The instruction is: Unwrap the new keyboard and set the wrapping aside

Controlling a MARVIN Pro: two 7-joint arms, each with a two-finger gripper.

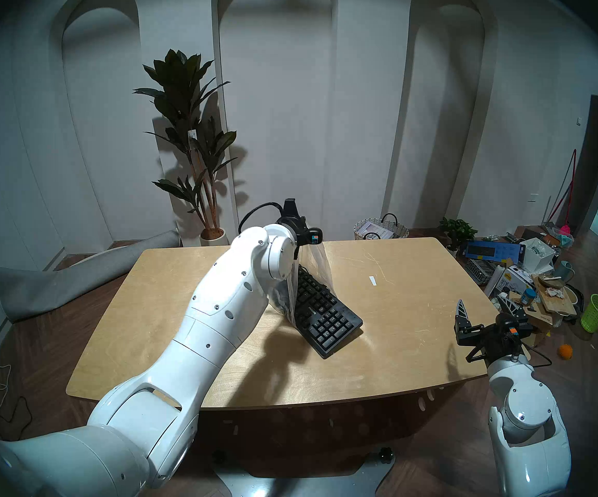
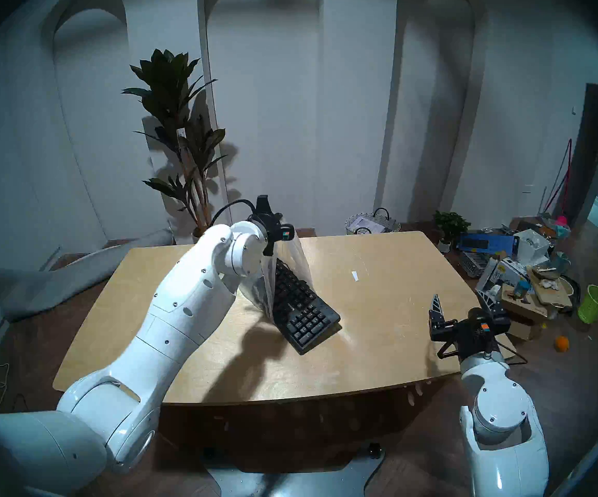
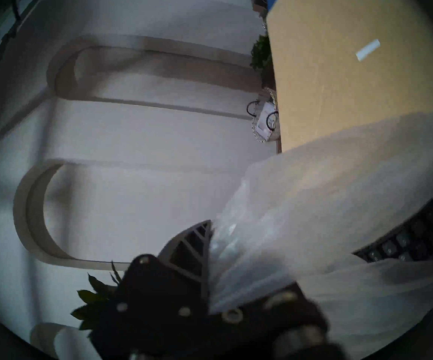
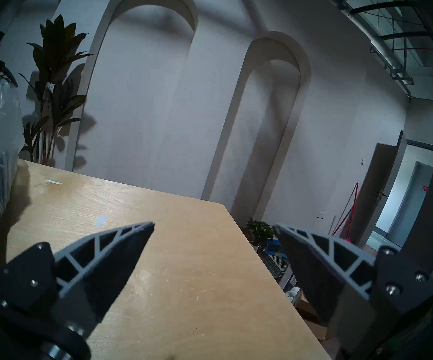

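Keyboard (image 1: 326, 313): rigid, half out of the thin, slippery plastic bag (image 1: 317, 261), lower end on the counter (image 1: 397, 342). Your left tool (image 3: 211, 250) pinches the bag's top. Keep hold there; film tears easily. Right tool (image 4: 212, 228) stands wide, empty.

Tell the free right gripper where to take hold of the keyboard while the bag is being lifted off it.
Judging by its pose, grip the keyboard at its bare near corner, the numeric-pad end resting on the table. That end sticks out of the wrapping, which the left gripper holds up by its top. The open right gripper should come in level from the right and pinch the thin edge.
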